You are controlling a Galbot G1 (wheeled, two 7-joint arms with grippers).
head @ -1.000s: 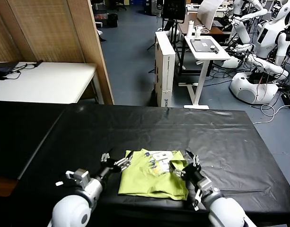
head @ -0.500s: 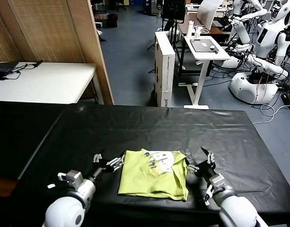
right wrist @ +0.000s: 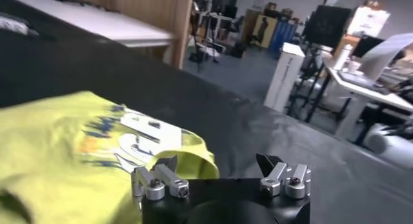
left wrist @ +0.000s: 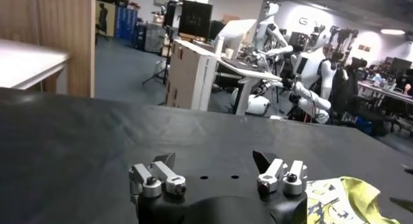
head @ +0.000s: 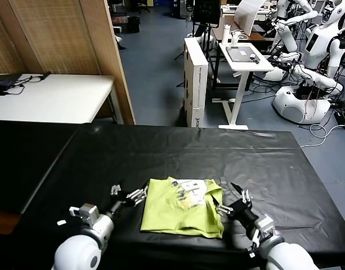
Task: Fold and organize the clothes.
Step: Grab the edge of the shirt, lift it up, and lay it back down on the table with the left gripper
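Observation:
The clothes are one lime yellow-green T-shirt (head: 182, 206), lying folded into a rough square near the front edge of the black table (head: 178, 152), white print facing up at its far side. My left gripper (head: 129, 195) hovers open just off the shirt's left edge, touching nothing. At the shirt's right edge my right gripper (head: 233, 201) is also open and empty. The left wrist view has the open gripper (left wrist: 215, 162) over bare black cloth, the shirt (left wrist: 342, 196) off to one side. In the right wrist view the shirt's (right wrist: 71, 148) folded corner lies just beyond the open gripper (right wrist: 218, 162).
The black cover wrinkles near the right front (head: 285, 225). Beyond the table stand a white table (head: 54, 95), a wooden partition (head: 104, 50), a tall white box (head: 196, 79), a standing desk (head: 245, 56) and other robots (head: 307, 84) at the back right.
Both grippers have drawn away from the shirt's side edges, which they were at a second ago. The right one then slid back toward the front edge. The shirt lies still.

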